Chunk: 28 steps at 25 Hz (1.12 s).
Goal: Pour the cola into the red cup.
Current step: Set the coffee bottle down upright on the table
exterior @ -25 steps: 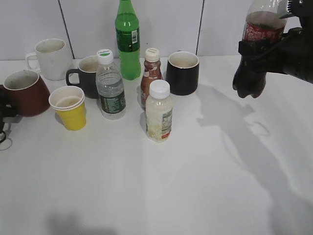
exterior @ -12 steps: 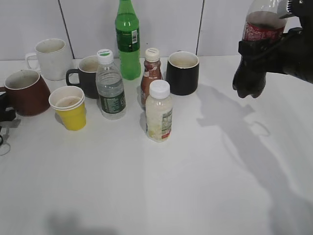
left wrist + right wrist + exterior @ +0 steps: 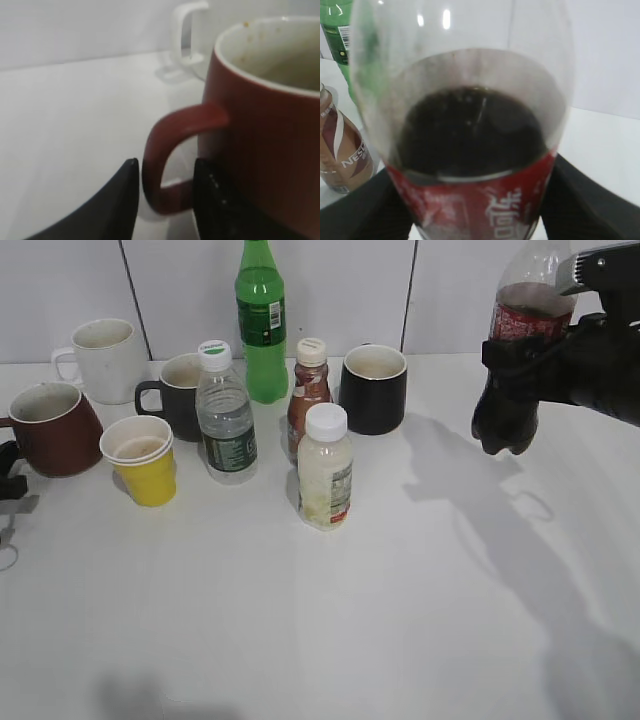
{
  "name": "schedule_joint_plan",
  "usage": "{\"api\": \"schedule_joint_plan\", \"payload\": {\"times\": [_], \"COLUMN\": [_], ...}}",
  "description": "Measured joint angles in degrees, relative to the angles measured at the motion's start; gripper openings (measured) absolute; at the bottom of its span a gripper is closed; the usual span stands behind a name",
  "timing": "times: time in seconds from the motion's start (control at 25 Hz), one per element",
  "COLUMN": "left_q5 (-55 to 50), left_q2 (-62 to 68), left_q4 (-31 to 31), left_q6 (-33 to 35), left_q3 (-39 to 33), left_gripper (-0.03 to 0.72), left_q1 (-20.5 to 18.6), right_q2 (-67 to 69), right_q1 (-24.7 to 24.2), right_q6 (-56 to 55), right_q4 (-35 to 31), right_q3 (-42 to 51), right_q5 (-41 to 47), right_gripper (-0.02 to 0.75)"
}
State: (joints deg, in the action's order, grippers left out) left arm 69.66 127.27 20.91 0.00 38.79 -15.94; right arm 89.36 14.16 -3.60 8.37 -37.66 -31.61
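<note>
Back row along the wall: a white mug (image 3: 101, 359), a dark grey mug (image 3: 178, 392), a tall green bottle (image 3: 260, 322) and a black mug (image 3: 373, 388). In front stand a yellow paper cup (image 3: 141, 458), a clear water bottle (image 3: 225, 416), a small brown bottle (image 3: 309, 390) and a milky white-capped bottle (image 3: 325, 469) on the white table (image 3: 400, 600).

Right pincer (image 3: 522, 352) holds the cola bottle (image 3: 515, 350) aloft, slightly tilted, above the right of the white tabletop (image 3: 400, 590). The red cup (image 3: 52, 430) stands at far left, beside the yellow paper cup (image 3: 140, 460). Remaining bottles and mugs cluster at centre-left.
</note>
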Motion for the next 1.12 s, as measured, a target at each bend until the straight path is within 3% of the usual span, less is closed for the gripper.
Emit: {"api": "schedule_joint_plan", "payload": {"times": [0.36, 0.52, 0.84, 1.12], "left_q5": [-0.07, -0.07, -0.02, -0.02], "left_q2": [-5.44, -10.87, -23.00, -28.59], "left_q4": [-0.87, -0.87, -0.76, -0.50], "left_q6": [0.00, 0.00, 0.00, -2.12], "left_q3": [-5.46, -10.28, -21.57, -24.10], "left_gripper": [0.290, 0.290, 0.290, 0.290], "left_q1": [-1.32, -1.32, -1.32, -1.32], "right_q2": [0.57, 3.52, 15.61, 21.11], "right_q1": [0.00, 0.00, -0.06, -0.18], "right_q6": [-0.14, -0.17, 0.99, 1.10], "right_q4": [-0.04, -0.80, -9.09, -9.45], "right_q3": [0.00, 0.00, 0.00, 0.00], "right_q5": [-1.67, -7.58, -22.58, -24.43], "right_gripper": [0.487, 0.487, 0.487, 0.487]}}
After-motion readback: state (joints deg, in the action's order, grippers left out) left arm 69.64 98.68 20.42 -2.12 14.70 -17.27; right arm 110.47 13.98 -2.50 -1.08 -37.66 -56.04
